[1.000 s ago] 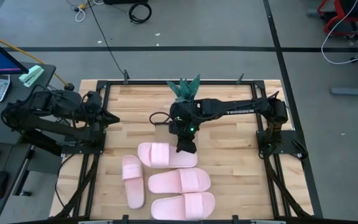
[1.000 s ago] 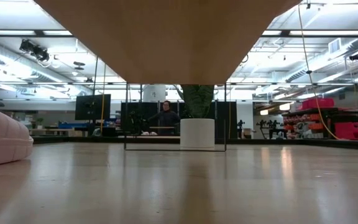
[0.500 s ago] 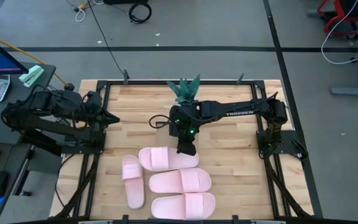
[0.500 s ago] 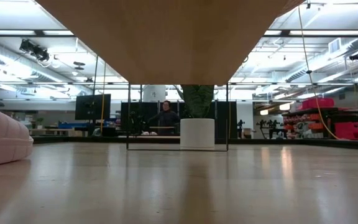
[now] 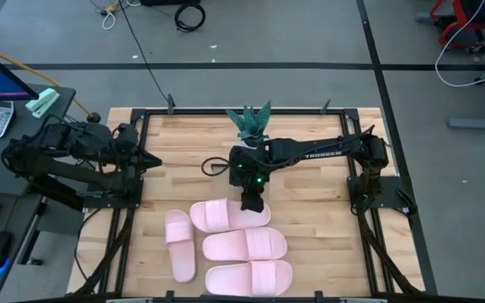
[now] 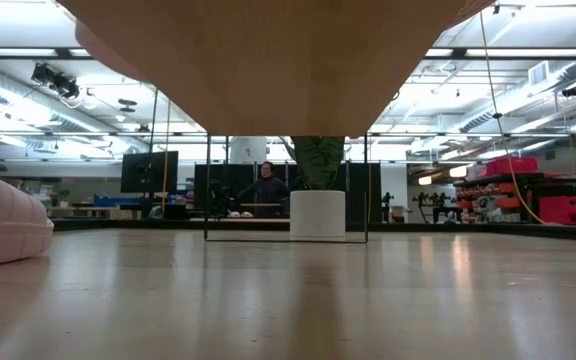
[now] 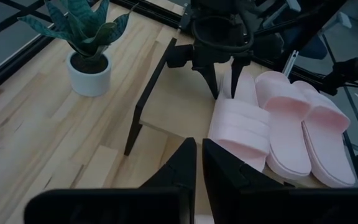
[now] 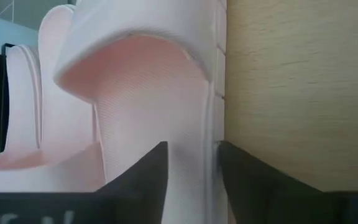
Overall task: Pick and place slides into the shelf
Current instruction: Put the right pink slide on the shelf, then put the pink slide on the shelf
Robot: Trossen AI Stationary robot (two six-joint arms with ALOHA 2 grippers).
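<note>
Slides [image 5: 241,247] are lying in a cluster of four, three on the shelf and one on the tabletop [image 5: 310,202], and the one nearest the plant [image 5: 251,120] is creeping a little toward the right side compared with a second ago. The right end effector [image 5: 252,204] is releasing that slide [image 5: 226,215] at its edge, its fingers opening around the foam (the right wrist view shows this plainly), so I judge the placing on the shelf is just ending. The left end effector [image 5: 152,158] is waiting with fingers together at the tabletop's left edge.

I see matt pink foam slides [image 5: 230,215], ribbed footbed; slatted pale wood tabletop [image 5: 310,194], faint sheen; smooth glossy white plant pot [image 7: 89,78].
</note>
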